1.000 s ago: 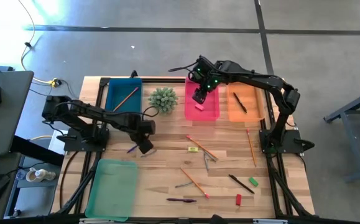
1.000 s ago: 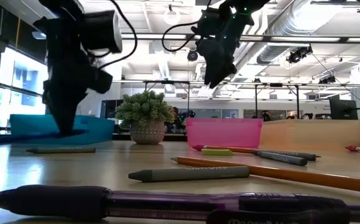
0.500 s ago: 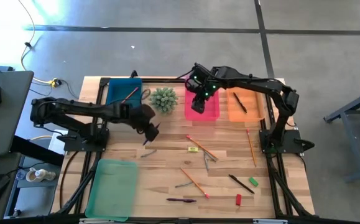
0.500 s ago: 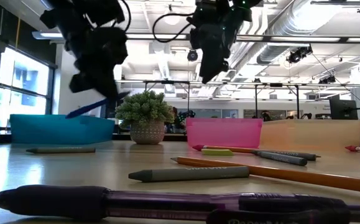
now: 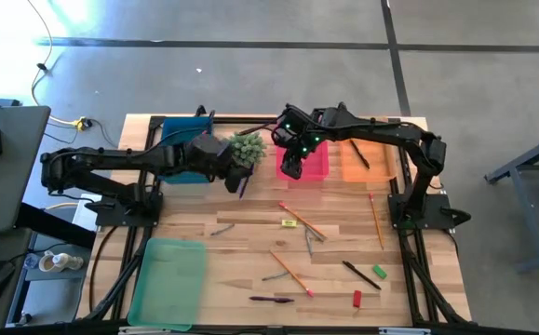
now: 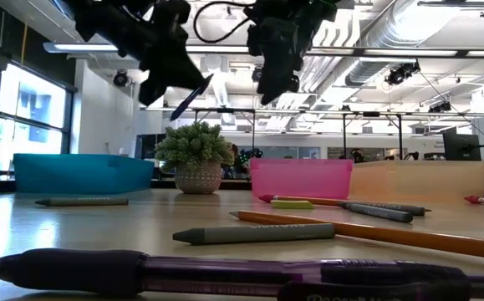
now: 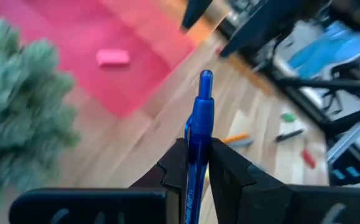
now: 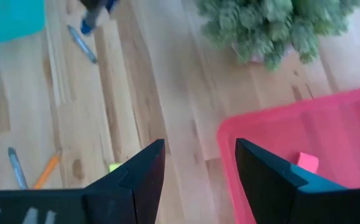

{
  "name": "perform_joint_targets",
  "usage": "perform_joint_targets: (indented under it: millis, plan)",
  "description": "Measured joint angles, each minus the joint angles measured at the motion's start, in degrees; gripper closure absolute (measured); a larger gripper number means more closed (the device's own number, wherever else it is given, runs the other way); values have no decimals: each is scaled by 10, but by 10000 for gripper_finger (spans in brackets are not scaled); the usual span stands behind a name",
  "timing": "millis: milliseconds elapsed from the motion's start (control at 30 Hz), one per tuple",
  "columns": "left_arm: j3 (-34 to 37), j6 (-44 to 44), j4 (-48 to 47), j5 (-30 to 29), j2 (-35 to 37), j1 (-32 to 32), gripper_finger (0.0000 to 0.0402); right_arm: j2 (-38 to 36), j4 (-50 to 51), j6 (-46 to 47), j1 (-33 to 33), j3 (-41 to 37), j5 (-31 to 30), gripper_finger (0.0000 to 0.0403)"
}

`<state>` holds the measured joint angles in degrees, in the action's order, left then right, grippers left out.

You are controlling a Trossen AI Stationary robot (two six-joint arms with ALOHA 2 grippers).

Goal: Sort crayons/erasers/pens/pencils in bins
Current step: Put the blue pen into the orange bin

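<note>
My left gripper (image 5: 235,177) is shut on a blue pen (image 7: 199,118) and hangs in the air just near of the spiky green plant (image 5: 246,149). In the low view the pen (image 6: 190,96) slants out of that gripper (image 6: 170,75), high above the table. My right gripper (image 5: 292,167) hangs open over the near left corner of the pink bin (image 5: 314,160), where a pink eraser (image 8: 305,162) lies. The blue bin (image 5: 183,149), orange bin (image 5: 367,154) and light green bin (image 5: 168,282) stand around the table. My left gripper pinches the blue pen's barrel (image 7: 195,146) between its two fingers. The fingers slant down toward the table's right, and the pen runs across them. Its clip end (image 7: 205,78) sticks out past the fingertips. The pen is lifted clear of the table.
Loose on the wood lie a grey crayon (image 5: 222,228), a yellow eraser (image 5: 289,223), orange pencils (image 5: 290,272) (image 5: 376,221), dark pens (image 5: 360,274) (image 5: 271,299), and green (image 5: 379,272) and red (image 5: 357,298) erasers. One dark pen lies in the orange bin.
My left gripper has lifted the blue pen off the table. It has risen and gone toward the far edge and the right, up to the plant, tipping from pointing steeply down to nearer level. My right gripper, still open, has drifted over the pink bin toward its near left corner.
</note>
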<state>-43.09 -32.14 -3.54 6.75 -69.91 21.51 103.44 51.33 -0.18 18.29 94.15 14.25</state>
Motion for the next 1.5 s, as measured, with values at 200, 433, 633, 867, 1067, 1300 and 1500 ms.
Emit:
perform_joint_targets:
  millis: [200,433,633,867,1067,1300,1500]
  plan:
    - [0,10,80,12,0,18,368,-24,-46,0,-11,0,26,215]
    - [0,39,167,12,0,31,368,-57,-102,10,-11,1,33,215]
    - [0,57,244,12,0,35,367,-60,-156,46,-13,1,33,215]
    - [0,69,305,3,0,36,369,-60,-210,58,-26,1,34,215]
    - [0,69,309,2,0,36,369,-60,-229,78,-31,1,27,217]
    - [0,73,315,-16,0,35,369,-60,-231,93,-30,1,23,283]
    - [0,74,321,-16,0,35,369,-60,-229,106,-30,1,22,365]
